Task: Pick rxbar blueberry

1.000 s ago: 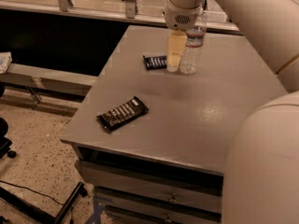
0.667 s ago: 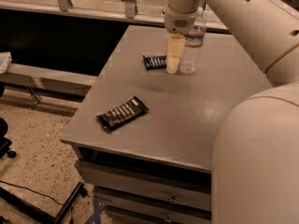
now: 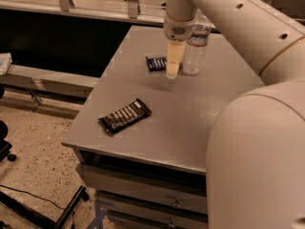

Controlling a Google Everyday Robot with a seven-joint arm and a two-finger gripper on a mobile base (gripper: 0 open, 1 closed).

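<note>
The rxbar blueberry (image 3: 156,62) is a small dark navy bar with white lettering, lying flat at the far middle of the grey table (image 3: 190,109). My gripper (image 3: 172,73) hangs straight down from the white arm, with its tip above the table just in front of the bar's right part. It hides the bar's right edge. It does not touch the bar.
A clear water bottle (image 3: 194,49) stands right beside the gripper on its right. A longer black bar with white text (image 3: 125,115) lies near the table's front left. My white arm (image 3: 257,128) fills the right side. Drawers sit under the tabletop.
The gripper has shifted slightly left and lower, closer to the navy bar. The arm's large segment has swung further into view on the right. The bars and the bottle have not moved.
</note>
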